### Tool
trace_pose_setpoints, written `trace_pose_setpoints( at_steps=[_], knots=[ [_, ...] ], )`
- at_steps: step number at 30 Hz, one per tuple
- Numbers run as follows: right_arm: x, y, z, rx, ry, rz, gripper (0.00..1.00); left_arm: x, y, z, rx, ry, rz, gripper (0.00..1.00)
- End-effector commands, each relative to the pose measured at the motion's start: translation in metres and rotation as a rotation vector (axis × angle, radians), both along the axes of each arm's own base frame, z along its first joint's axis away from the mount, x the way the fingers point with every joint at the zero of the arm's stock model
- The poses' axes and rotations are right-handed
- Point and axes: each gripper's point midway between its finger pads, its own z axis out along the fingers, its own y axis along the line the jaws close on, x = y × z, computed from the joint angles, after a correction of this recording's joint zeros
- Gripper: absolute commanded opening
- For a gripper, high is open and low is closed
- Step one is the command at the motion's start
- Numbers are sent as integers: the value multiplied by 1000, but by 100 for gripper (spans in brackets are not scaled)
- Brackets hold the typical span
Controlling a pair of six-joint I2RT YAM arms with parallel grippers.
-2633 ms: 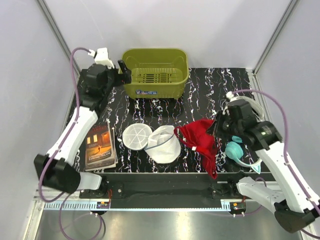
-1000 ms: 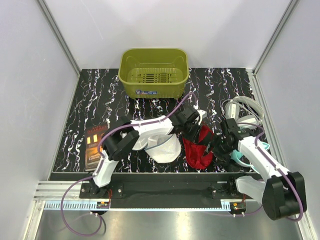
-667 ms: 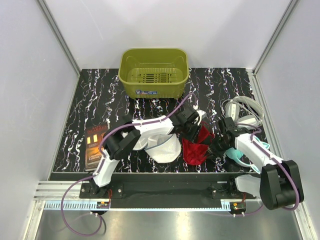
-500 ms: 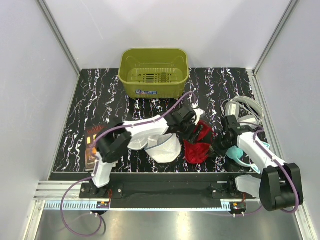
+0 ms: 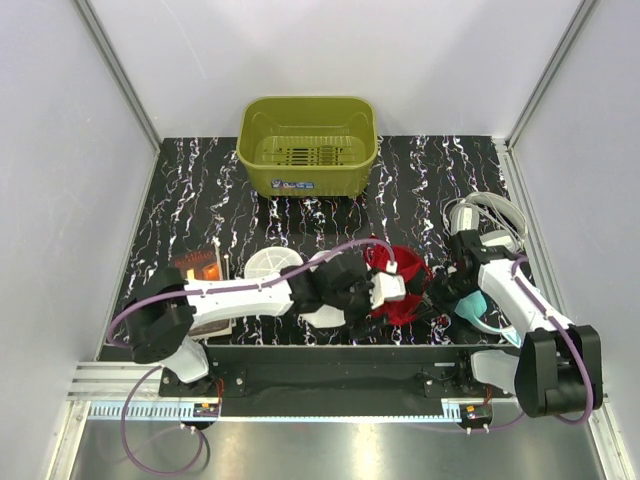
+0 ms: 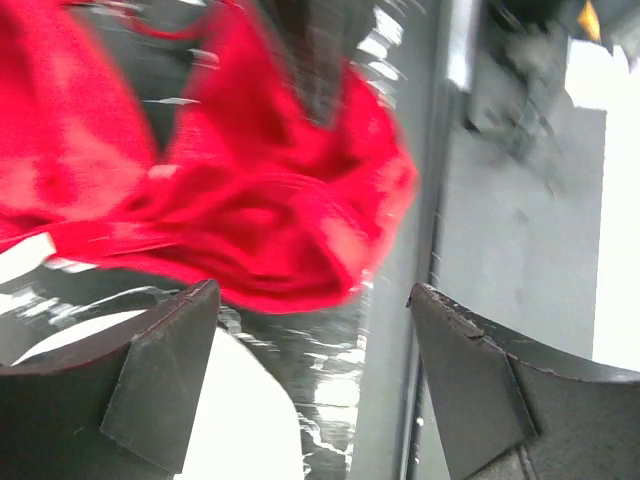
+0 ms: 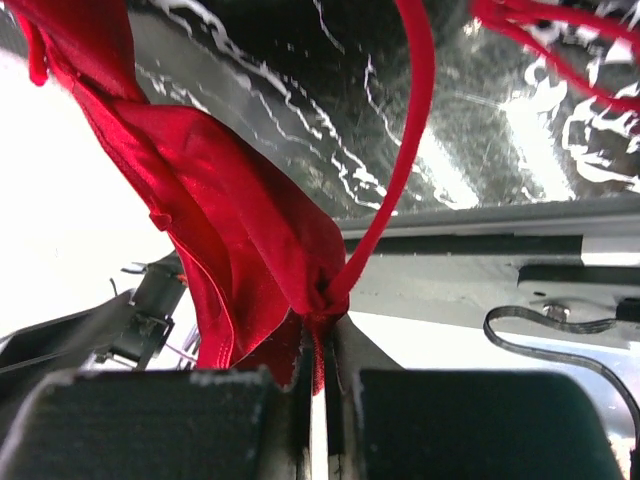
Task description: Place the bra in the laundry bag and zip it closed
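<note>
The red bra [image 5: 408,283] lies bunched on the black marbled table, right of centre near the front edge. My right gripper [image 5: 437,292] is shut on a fold of it where a strap joins; in the right wrist view the bra [image 7: 220,230] hangs from the closed jaws [image 7: 322,335]. My left gripper [image 5: 390,300] is open and empty, just left of the bra. In the left wrist view the bra [image 6: 250,200] lies ahead of the spread fingers [image 6: 312,295]. The white laundry bag [image 5: 270,263] is mostly hidden under my left arm; its white edge [image 6: 230,420] shows.
An olive-green basket [image 5: 308,145] stands at the back centre. A book [image 5: 200,282] lies front left, partly under my left arm. A teal rounded item [image 5: 472,305] and white cables [image 5: 482,215] lie at the right. The table's front rail [image 7: 480,270] is close below the right gripper.
My left arm has swung from the back left corner across the bag and now lies low along the front, gripper beside the bra. My right gripper has lowered the bra towards the table.
</note>
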Motion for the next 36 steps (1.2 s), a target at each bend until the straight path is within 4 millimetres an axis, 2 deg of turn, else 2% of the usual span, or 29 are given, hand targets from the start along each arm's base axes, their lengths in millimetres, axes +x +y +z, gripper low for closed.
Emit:
trace_pose_setpoints(
  at_steps=[1, 2, 3, 5, 6, 7, 9, 10, 11, 12, 14, 15, 18, 19, 22, 23, 27, 28, 30, 32, 33, 36],
  knots=[
    [-11, 5, 10, 56, 15, 8, 0, -16, -28, 9, -91, -95, -184, 81],
    [-13, 5, 10, 56, 16, 6, 0, -16, -35, 12, -100, -96, -188, 80],
    [-14, 5, 11, 59, 17, 5, 0, -15, -39, 3, -79, -84, -184, 78],
    [-16, 4, 11, 56, 17, 1, 0, -15, -47, 5, -80, -59, -185, 66],
    [-17, 4, 11, 56, 20, -5, 0, -15, -50, -2, -67, -42, -184, 61],
    [-17, 3, 12, 57, 14, -9, 0, -16, -52, -2, -68, -30, -183, 45],
    [-18, 1, 13, 48, 12, -17, 0, -18, -55, -2, -71, -2, -182, 25],
    [-17, 0, 15, 45, -3, -24, 1, -21, -55, -2, -72, 12, -188, 12],
    [-15, -3, 17, 35, -19, -25, 3, -25, -55, -2, -73, 39, -197, 3],
    [-15, -8, 17, 0, -25, -27, 13, -26, -55, 0, -72, 56, -194, 0],
    [-6, -18, 27, -59, -96, -24, 28, -32, -56, 10, -96, 140, -208, 0],
    [-5, -28, 28, -116, -117, -23, 43, -35, -55, 12, -106, 178, -213, 0],
    [14, -43, 44, -207, -233, -25, 65, -46, -55, 27, -152, 313, -252, 0],
    [21, -44, 46, -212, -254, -24, 76, -48, -55, 30, -157, 332, -255, 0],
    [46, -42, 57, -211, -326, 16, 88, -55, -54, 34, -169, 373, -283, 0],
    [57, -45, 66, -224, -360, 20, 91, -57, -53, 33, -161, 396, -288, 0],
    [83, -63, 74, -341, -410, 71, 92, -52, -49, 28, -150, 414, -281, 0],
    [87, -66, 68, -362, -394, 78, 91, -50, -48, 28, -152, 414, -276, 0],
    [97, -70, 56, -383, -400, 83, 78, -44, -45, 28, -162, 420, -263, 0],
    [98, -65, 38, -359, -374, 100, 74, -37, -43, 31, -173, 423, -258, 0],
    [104, -59, 37, -323, -397, 106, 73, -36, -42, 31, -174, 426, -258, 0],
    [104, -54, 26, -294, -408, 121, 72, -29, -40, 35, -191, 432, -266, 0]
  ],
)
